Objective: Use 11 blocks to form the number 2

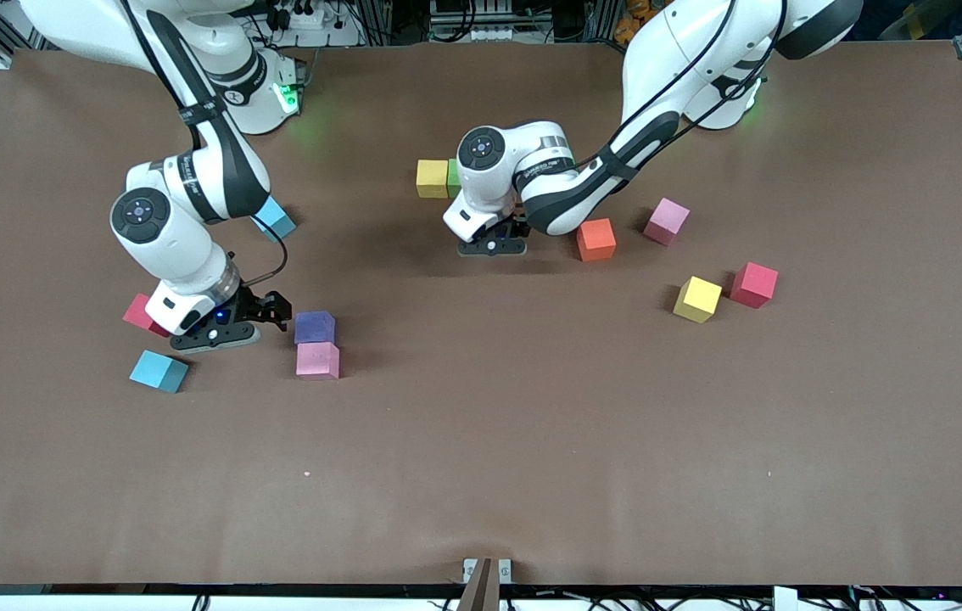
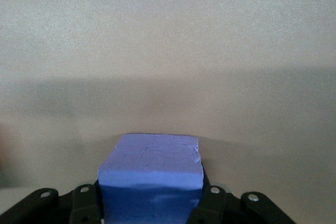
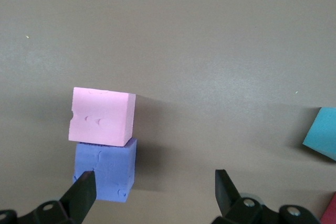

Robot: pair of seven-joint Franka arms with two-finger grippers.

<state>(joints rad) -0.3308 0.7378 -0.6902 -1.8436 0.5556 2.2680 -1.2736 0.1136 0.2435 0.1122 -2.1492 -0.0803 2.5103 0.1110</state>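
From the front view, take the yellow block (image 1: pixel 432 178) touching a green block (image 1: pixel 453 176) as your landmark: the left gripper (image 1: pixel 494 244) hangs just beside that pair, nearer the camera, while the orange block (image 1: pixel 596 239), the pink block (image 1: pixel 666 221), another yellow block (image 1: pixel 697 299) and the red block (image 1: pixel 753 284) lie loose toward the left arm's end. In the left wrist view, you see the jaws clamped on a purple block (image 2: pixel 150 179); the dented foam looks light and soft, so squeeze flat sides gently. In the right wrist view, the right gripper (image 3: pixel 154 190) stands open over bare table beside a purple cube (image 3: pixel 105 170) touching a pink cube (image 3: pixel 101 116).
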